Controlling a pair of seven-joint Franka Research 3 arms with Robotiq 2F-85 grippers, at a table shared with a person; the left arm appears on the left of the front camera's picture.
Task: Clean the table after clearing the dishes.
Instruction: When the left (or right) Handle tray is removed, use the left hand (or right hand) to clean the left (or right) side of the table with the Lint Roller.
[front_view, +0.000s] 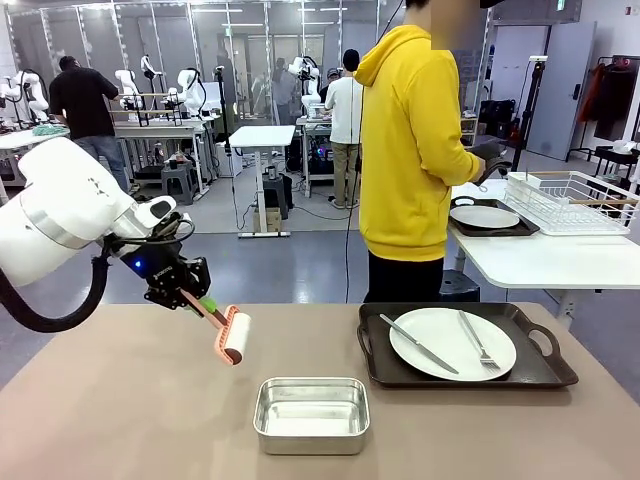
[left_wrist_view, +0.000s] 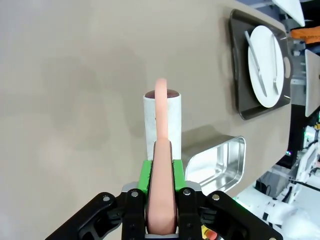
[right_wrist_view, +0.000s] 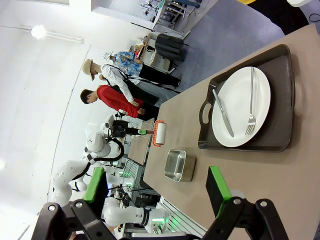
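Small steel pan (front_view: 311, 413), white wire rack (front_view: 570, 200)

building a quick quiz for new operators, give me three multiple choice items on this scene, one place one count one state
1. The steel pan sits: A on a chair; B on the table; C on the floor.
2. Plates on the tray on that table: A one; B two; C three.
3. The left claw is: A open; B shut on a fork; C shut on the lint roller.
Answers: B, it rests on bare tabletop; A, one white plate there; C, green pads clamp its handle.
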